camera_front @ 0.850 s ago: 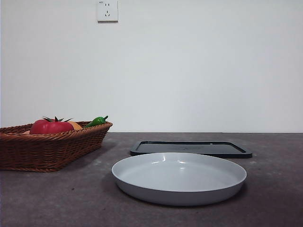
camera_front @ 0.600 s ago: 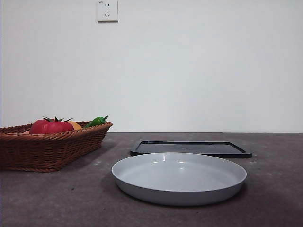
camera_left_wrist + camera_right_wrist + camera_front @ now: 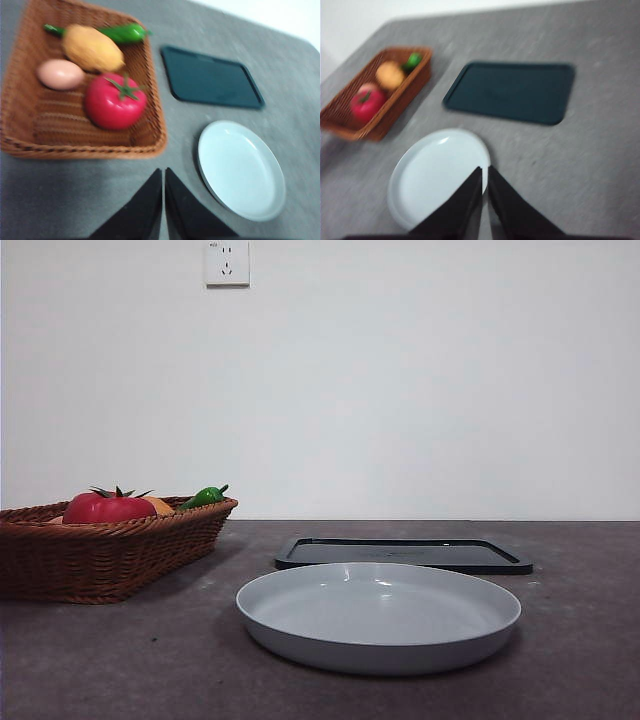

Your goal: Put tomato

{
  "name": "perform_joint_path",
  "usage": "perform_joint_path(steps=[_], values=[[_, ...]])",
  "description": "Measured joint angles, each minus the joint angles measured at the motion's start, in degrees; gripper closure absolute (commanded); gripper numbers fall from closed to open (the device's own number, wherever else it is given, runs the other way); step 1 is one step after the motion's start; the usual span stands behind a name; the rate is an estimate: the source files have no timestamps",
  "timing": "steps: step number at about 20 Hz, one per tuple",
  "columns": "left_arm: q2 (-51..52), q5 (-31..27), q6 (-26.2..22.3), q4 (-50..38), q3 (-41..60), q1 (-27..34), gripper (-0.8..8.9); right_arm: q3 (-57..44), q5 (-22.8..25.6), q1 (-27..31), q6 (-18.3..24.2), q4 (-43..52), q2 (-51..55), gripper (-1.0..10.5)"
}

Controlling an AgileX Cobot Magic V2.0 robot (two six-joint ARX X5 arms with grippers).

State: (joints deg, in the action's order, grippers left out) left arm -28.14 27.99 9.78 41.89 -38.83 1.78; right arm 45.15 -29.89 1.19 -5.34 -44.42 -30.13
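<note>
- Your tomato (image 3: 115,101) sits unmoved in the basket (image 3: 153,131), as before.
- Both grippers, left gripper (image 3: 163,176) and right gripper (image 3: 485,175), have jaws pressed together, away from the basket.

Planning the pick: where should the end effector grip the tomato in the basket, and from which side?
Probably from above, jaws across the tomato round body below its stem cap. It lies in the basket with walls around it, the egg and orange fruit close by.
</note>
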Motion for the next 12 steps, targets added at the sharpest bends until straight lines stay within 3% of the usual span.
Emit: perform_joint_path(steps=[6, 12], values=[[-8.59, 1.99, -7.43, 10.51, -9.18, -4.94, 8.04, 10.03, -0.42, -6.93, 5.66, -12.17, -10.14, 9.4], [-11.28, 2.03, -11.56, 17.11, -12.76, -9.66, 8.04, 11.30, -0.35, -14.82, 8.15, -16.52, -13.16, 9.4]])
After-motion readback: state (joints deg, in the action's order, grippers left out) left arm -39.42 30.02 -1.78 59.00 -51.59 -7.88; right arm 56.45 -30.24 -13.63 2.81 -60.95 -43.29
